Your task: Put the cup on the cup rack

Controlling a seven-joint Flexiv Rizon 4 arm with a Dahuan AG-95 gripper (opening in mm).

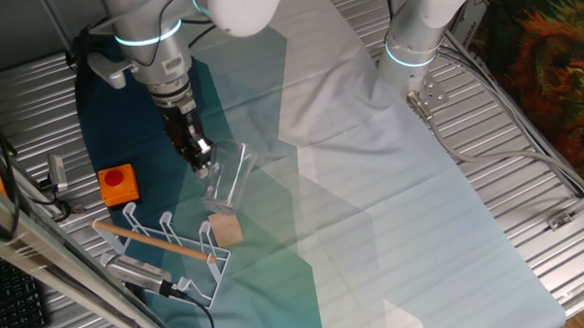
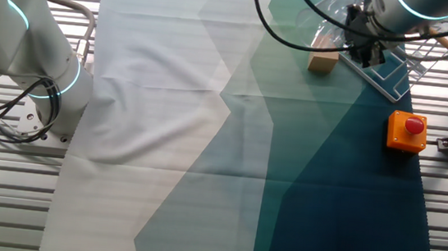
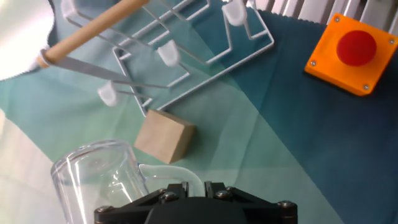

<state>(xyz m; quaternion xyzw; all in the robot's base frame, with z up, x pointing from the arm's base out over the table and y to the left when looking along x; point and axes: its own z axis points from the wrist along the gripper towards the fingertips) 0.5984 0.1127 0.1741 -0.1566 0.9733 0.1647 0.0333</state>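
The cup [image 3: 93,183] is clear glass and fills the lower left of the hand view. Its curved handle [image 3: 177,172] runs in between the two black fingers. My gripper [image 3: 196,185] is shut on that handle. In one fixed view the gripper [image 1: 206,168] holds the cup [image 1: 230,178] a little above the cloth, just short of the cup rack [image 1: 184,265]. The rack is white wire with looped prongs and a wooden rod [image 1: 158,243] across it. From the hand view the rack [image 3: 186,43] lies ahead, beyond a tan block. The other fixed view shows the rack [image 2: 394,72] at the top right.
A tan wooden block [image 1: 225,230] [image 3: 165,137] lies between the cup and the rack. An orange box with a red button [image 1: 119,183] [image 3: 349,53] [image 2: 407,131] sits beside the rack. A second arm's base [image 1: 410,51] stands at the far side of the cloth.
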